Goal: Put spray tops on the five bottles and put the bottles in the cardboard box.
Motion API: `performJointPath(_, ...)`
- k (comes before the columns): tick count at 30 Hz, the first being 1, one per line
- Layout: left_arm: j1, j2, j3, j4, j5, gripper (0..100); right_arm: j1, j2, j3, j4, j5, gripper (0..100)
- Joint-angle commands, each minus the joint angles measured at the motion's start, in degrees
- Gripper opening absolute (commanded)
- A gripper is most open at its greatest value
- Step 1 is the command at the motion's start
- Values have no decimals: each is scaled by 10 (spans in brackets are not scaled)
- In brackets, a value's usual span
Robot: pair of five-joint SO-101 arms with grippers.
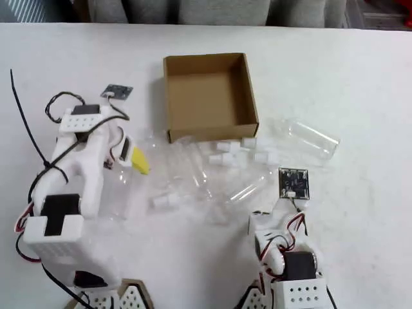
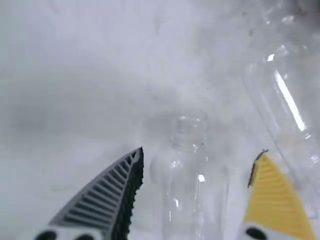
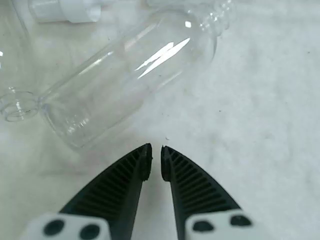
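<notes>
Left gripper [image 2: 200,152] spread wide astride a clear plastic bottle [image 2: 192,200] toward the left edge of the table [image 1: 360,77]; likely light, slick, crushable, so grip mid-body gently; right gripper [image 3: 156,150] pinched together, empty.

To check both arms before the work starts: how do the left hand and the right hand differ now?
The left hand is open around an uncapped bottle; the right hand is shut and empty, a second bottle lying beyond its tips. The left hand has one grey finger and one yellow; the right hand's fingers are both black. Both have ribbed fingers.
</notes>
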State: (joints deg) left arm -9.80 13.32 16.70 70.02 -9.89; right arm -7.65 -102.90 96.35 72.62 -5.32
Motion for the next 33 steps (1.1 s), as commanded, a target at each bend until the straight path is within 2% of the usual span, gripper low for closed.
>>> performJointPath(1,7,-10,4,2,1,332,3,-3,5,2,-1,16)
performJointPath(10,12,-6,15,-7,1,331,3,-3,5,2,-2,16)
performJointPath(16,13,-11,70,-71,1,331,4,-3,5,2,-2,16)
performJointPath(22,26,-7,70,-72,1,322,4,-3,5,2,-2,16)
performJointPath(24,28,-7,70,-72,1,266,4,-3,5,2,-2,16)
performJointPath(29,28,-6,68,-79,-4,13,5,-3,5,2,-2,16)
performJointPath(33,22,-7,69,-82,1,36,5,-3,5,2,-2,16)
